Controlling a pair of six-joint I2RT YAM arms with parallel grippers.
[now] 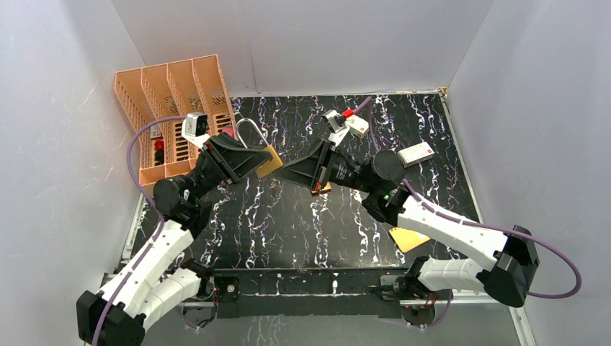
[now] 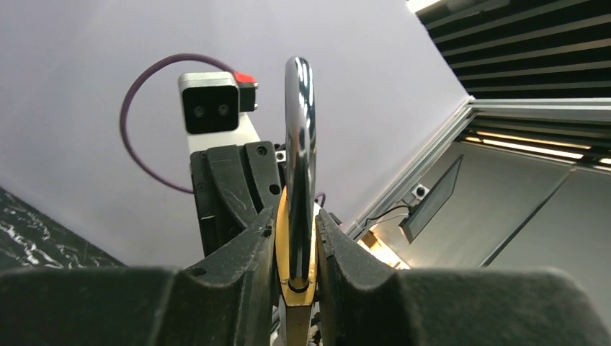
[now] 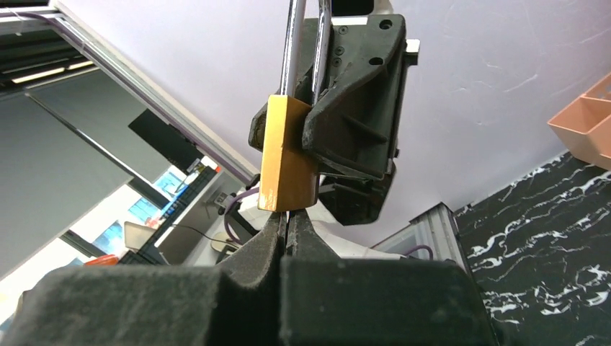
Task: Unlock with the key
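Key: not visible in any view, so its place, heading and long axis can't be told.

Right pincer (image 3: 288, 216) is closed tight, tips pressed together w/ no visible gap and touching the bottom face of the padlock (image 3: 288, 162). Can't tell whether anything is pinched between them.

Padlock has a brass body and a steel shackle (image 3: 306, 43). In the right wrist view its long axis runs approx 12–6 w/ a slight lean, shackle at 12, base at 6. In the top view the axis runs approx 11–5, shackle toward 11, and the lock is held off the bench (image 1: 288, 238), left of centre.

Left pincer (image 2: 295, 225) grips the brass body, one finger on each side. The left wrist view sees the lock edge-on, shackle at 12.

In the top view the left pincer comes in from approx 8 and the right from approx 3. They meet at the lock.

Around the bench:
- orange organiser (image 1: 173, 101) at 10
- white box (image 1: 416, 153) at 2
- yellow card (image 1: 407, 238) at 4, partly under the right arm
- small brass item (image 1: 321, 189) under the right pincer's body, mostly hidden
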